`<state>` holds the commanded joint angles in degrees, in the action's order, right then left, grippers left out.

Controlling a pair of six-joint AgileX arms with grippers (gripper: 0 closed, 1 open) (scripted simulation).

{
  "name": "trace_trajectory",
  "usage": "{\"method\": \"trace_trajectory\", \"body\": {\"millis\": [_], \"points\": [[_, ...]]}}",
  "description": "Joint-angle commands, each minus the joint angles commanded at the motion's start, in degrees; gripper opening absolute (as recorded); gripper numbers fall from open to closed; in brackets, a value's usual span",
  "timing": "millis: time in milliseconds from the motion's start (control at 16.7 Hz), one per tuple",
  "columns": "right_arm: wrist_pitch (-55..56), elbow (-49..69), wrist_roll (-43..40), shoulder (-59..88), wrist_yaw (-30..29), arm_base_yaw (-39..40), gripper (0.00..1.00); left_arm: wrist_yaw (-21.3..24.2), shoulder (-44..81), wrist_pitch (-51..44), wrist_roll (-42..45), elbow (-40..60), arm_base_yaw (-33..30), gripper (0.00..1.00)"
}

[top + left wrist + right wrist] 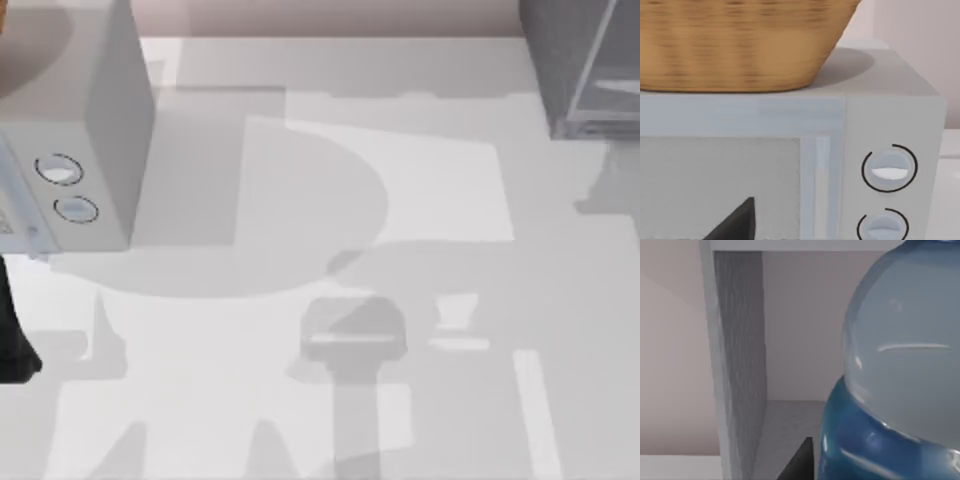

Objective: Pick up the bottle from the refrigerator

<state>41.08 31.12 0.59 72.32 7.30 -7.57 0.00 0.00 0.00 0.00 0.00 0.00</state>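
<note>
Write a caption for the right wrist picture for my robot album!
Right wrist camera pressed up close to the bottle inside the refrigerator.

Even, soft rendered light throughout; I see no dark view and no harsh glare.

From above, my table (300, 440) reads pale and washed, crossed by layered grey shadows: a broad rounded one mid-table, arm-shaped ones toward the near edge, soft-edged where they overlap. The grey-white box (95, 120) has a lit top and a shaded side face. The refrigerator (585, 60) panel shows a faint pale sheen. In my left wrist view the basket (740, 45) is blurred, weave smeared, and drops a soft shadow on the box top. In my right wrist view the bottle (900, 380) looms close, carrying small white highlight streaks; the refrigerator's inner wall is shaded.
</note>
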Motion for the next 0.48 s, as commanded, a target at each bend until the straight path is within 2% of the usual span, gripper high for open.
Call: {"method": "trace_trajectory", "body": {"millis": [480], "points": [[-23.7, -18.0, -0.3, -41.4, -4.2, 4.3, 0.0, 0.0, 0.0, 0.0, 0.0, 0.0, 0.0, 1.0]]}}
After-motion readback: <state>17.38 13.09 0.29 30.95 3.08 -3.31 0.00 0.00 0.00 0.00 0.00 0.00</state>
